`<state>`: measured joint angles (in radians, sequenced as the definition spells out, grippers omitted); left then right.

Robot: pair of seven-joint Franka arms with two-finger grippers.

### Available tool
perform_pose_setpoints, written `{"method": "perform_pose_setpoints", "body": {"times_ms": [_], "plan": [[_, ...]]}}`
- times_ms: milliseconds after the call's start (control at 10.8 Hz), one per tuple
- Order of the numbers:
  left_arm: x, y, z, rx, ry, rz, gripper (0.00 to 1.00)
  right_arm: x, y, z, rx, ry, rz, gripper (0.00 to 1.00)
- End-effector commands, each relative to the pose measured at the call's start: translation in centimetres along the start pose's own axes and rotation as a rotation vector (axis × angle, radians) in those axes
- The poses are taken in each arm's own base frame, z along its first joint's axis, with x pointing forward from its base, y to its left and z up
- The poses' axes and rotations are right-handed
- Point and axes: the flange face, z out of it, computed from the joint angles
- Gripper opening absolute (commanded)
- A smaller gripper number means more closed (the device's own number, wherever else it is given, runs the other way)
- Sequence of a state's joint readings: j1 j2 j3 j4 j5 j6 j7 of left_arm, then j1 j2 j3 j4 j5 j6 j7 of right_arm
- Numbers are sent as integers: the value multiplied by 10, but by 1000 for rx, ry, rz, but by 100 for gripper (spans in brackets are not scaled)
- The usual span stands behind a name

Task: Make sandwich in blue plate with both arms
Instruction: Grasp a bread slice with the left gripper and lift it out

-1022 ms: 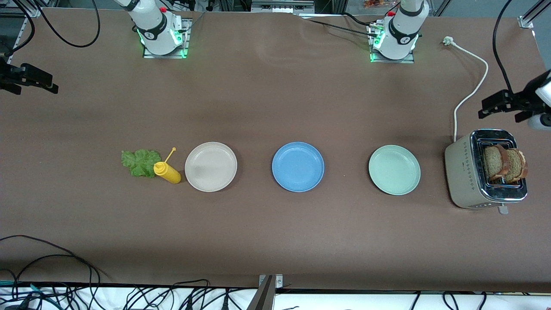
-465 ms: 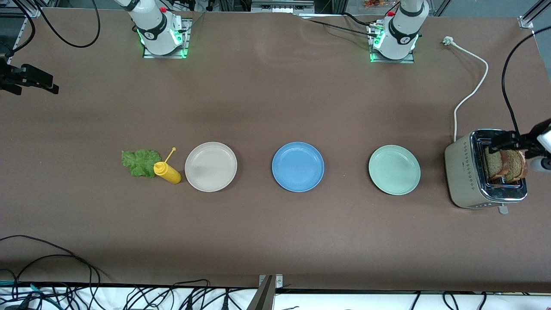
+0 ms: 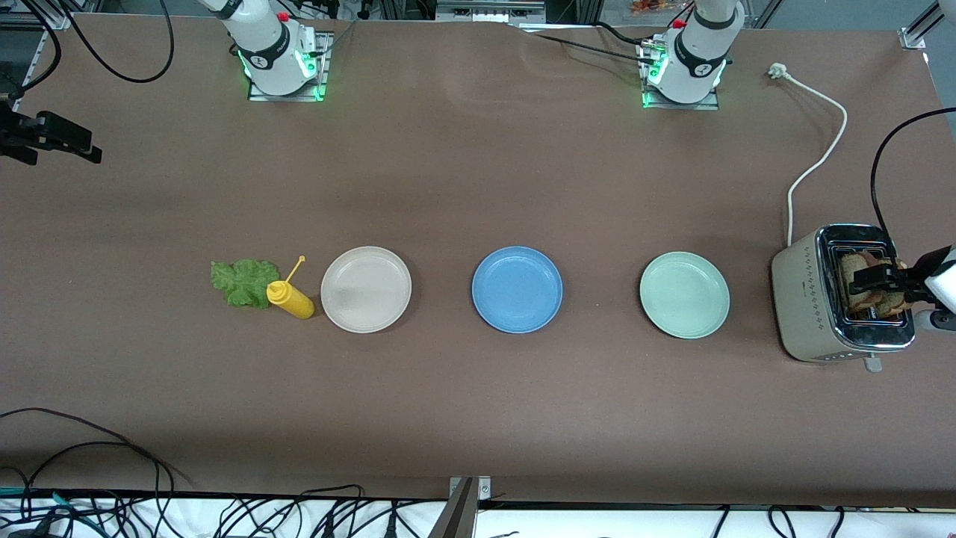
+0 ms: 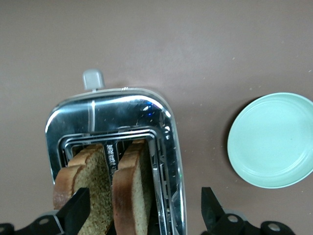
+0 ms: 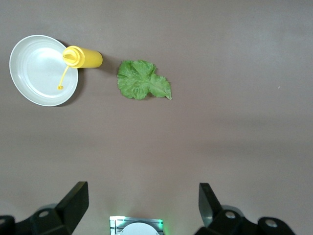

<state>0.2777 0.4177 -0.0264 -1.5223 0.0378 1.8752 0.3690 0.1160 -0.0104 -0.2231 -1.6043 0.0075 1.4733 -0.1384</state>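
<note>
The left gripper hangs over the toaster at the left arm's end of the tabletop, its fingers spread wide and holding nothing. In the left wrist view one finger's tip is over the outer toast slice and the other stands out past the toaster's chrome edge, so the inner slice lies between them. The two brown slices stand upright in the slots, side by side, the second slice close against the first. The toaster's lever sticks out from its end nearest the front camera, and a white cord runs from the toaster toward the arm bases.

Beside the toaster, toward the middle of the tabletop, lies the mint plate. Next in the row comes the blue plate, bare, midway along the tabletop. Then comes the beige plate, with the yellow bottle standing upright just beside it, nozzle tip reaching over the plate's rim in the right wrist view. The lettuce lies flat on the tabletop, touching or nearly touching the bottle on the side toward the right arm's end.

The right gripper waits up over the right arm's end of the tabletop, well apart from everything, fingers wide and empty
</note>
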Motion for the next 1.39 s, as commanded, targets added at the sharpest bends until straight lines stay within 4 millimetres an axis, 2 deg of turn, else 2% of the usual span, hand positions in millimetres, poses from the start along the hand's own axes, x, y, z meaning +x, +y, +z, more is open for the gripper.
{"method": "perform_pose_setpoints", "body": {"times_ms": [0,93,186,279,372,836,1022,1301], "plan": [[-12,-9,30,-29,-38,-9,83,-1,1,-6,-10,-7,-17,100],[-19,-17,41,-40,-55,-21,69,-1,1,-6,-10,-7,-17,100],[-21,-19,43,-42,-59,-23,49,-1,1,-6,-10,-7,-17,100],[-20,-16,43,-40,-67,-19,18,-1,1,-6,-9,-7,-17,100],[-18,-11,42,-32,-76,-17,0,-2,1,-7,-9,-10,-18,100],[-26,-19,30,-38,-96,-27,0,-1,1,-6,-9,-11,-30,100],[-33,-22,5,-27,-136,-26,0,-1,1,-6,-9,-10,-32,100],[-36,-19,-55,-23,-167,-22,0,-2,2,-7,-9,-8,-29,100]]}}
